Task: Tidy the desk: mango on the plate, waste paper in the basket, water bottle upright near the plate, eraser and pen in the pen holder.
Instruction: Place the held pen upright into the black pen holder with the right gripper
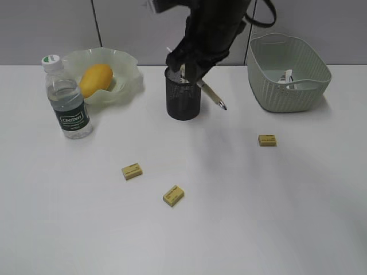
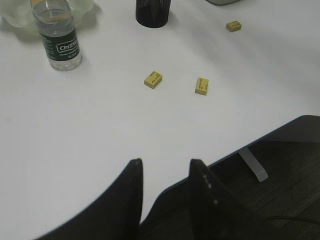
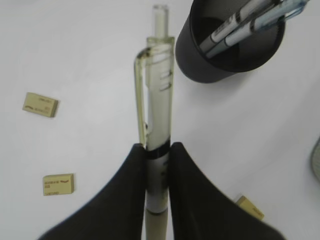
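Right wrist view: pen (image 3: 156,125) between right gripper (image 3: 157,157) fingers.

Bright, even light (soft shadows), slightly blurry.

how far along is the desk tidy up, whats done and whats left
Done: the mango lies on the plate, the water bottle stands upright beside it, and paper is in the basket. In hand: the right gripper grips a pen by the pen holder, which has pens inside. Left: three erasers on the desk.
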